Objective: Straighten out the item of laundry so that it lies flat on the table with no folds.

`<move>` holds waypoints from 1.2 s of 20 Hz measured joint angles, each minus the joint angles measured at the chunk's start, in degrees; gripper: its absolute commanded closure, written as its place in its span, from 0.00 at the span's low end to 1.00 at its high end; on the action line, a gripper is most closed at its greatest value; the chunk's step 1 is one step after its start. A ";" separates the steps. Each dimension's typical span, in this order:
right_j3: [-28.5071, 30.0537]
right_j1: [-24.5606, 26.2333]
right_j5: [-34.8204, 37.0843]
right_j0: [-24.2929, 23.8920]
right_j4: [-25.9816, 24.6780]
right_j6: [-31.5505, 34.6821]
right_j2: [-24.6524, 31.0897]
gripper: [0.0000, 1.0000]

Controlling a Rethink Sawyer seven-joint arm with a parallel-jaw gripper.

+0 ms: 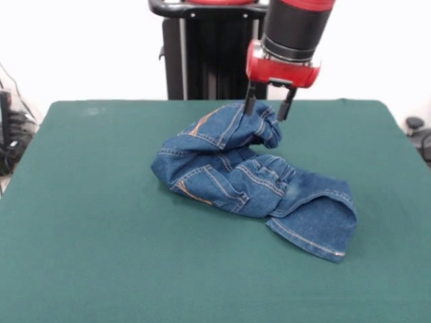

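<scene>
Gripper hanging from the red and black arm, two dark fingers pointing down and standing apart, open and empty above the jeans. Directly under the gripper, jeans bunched into a heap, the highest hump lying below the fingers. Just below and to the picture's left of the gripper, a denim panel with orange-tan stitching, draped over the rest of the heap. Further down from the gripper, a thicker folded mass with a stitched pocket facing the camera and a faded lighter patch beside it. Down and to the picture's right of the gripper, one leg spread out flatter on the table, ending in a hemmed edge at the heap's near right corner. Not flat: several folds and overlaps throughout. All around the gripper and jeans, green table cloth, the heap sitting somewhat toward the far side and a little right of the middle. Behind the gripper, at the table's far edge, black pedestal against a pale wall. Far to the picture's left of the gripper, beyond the table edge, dark cables; far to its right, a small dark object past the table's corner.
</scene>
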 measured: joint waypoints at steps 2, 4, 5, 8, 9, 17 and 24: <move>-0.19 0.20 0.00 0.49 -0.01 0.00 -0.30 0.00; -0.46 0.34 0.00 1.13 0.00 0.00 -0.74 0.00; -0.53 0.38 0.00 1.32 0.00 0.00 -0.86 0.00; -0.89 0.44 0.00 2.21 0.06 0.00 -1.39 0.00; -0.97 0.45 0.00 2.37 0.07 0.00 -1.49 0.00; -2.40 2.53 0.00 3.87 0.10 0.00 -3.27 0.00; -3.68 5.22 0.00 5.43 0.10 0.00 -4.49 0.00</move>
